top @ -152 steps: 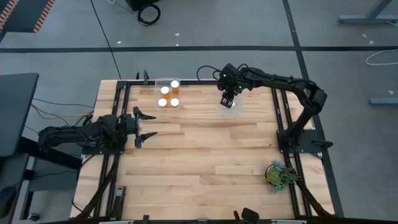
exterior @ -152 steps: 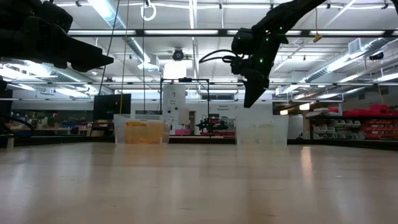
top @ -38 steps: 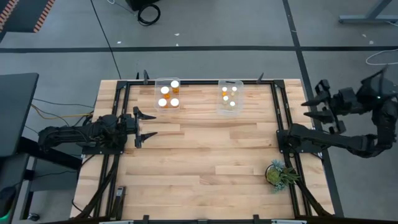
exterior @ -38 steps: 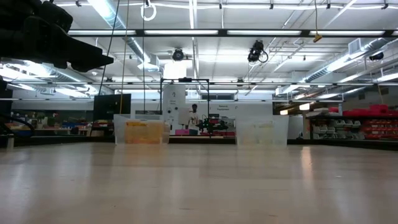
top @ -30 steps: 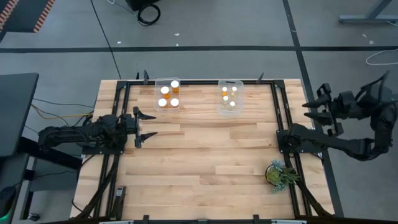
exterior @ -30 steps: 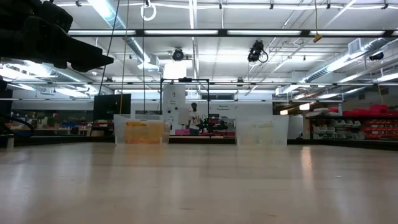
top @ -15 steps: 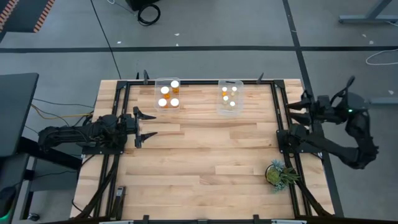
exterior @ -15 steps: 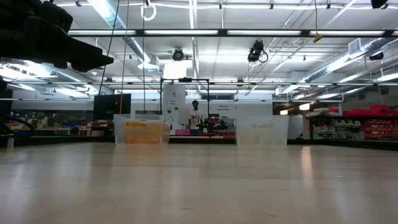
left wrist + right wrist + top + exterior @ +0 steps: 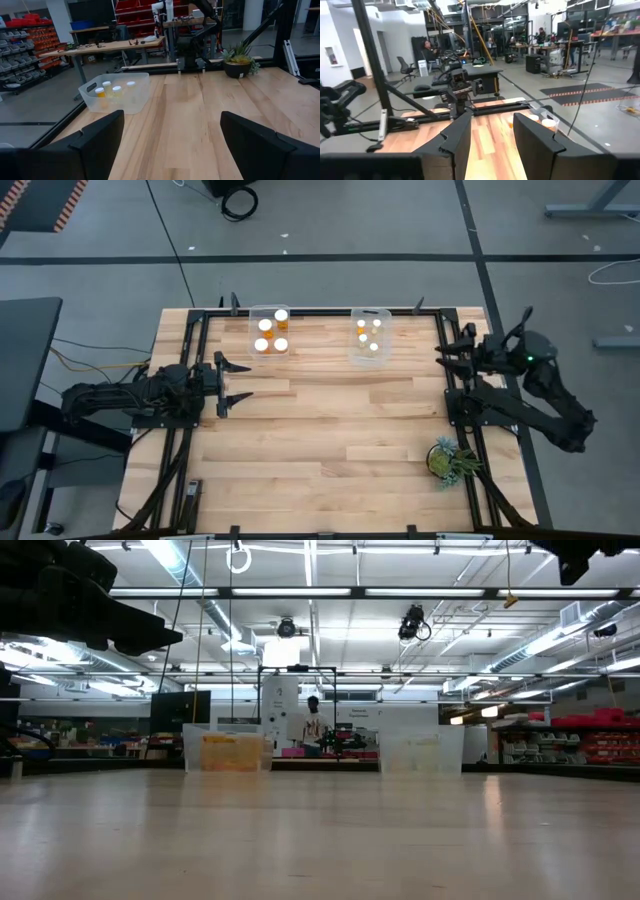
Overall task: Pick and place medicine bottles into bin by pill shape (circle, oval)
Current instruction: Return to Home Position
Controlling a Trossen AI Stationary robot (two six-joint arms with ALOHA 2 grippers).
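Observation:
Two clear tubs stand near the table's far edge. The left tub (image 9: 270, 332) and the right tub (image 9: 369, 337) each hold several amber bottles with white caps, standing upright on the tub floors. In the low view they show as the left tub (image 9: 226, 750) and the right tub (image 9: 422, 750). My left gripper (image 9: 236, 381) is open and empty over the table's left part, and its wrist view shows the right tub (image 9: 117, 92). My right gripper (image 9: 447, 352) is open and empty, high over the right frame rail, pointing left. Its wrist view (image 9: 492, 140) shows bottle caps (image 9: 548, 122) in the left tub.
A small green potted plant (image 9: 448, 459) stands at the near right corner. Black frame rails (image 9: 203, 370) run along the table's left, right and far sides. Bare wood (image 9: 330, 420) lies between the arms. A person (image 9: 313, 722) stands far behind the table.
My right gripper has swung from beyond the table's right edge toward the table's left and now hangs over the right frame rail, still open and empty. The bottles and tubs have stayed put.

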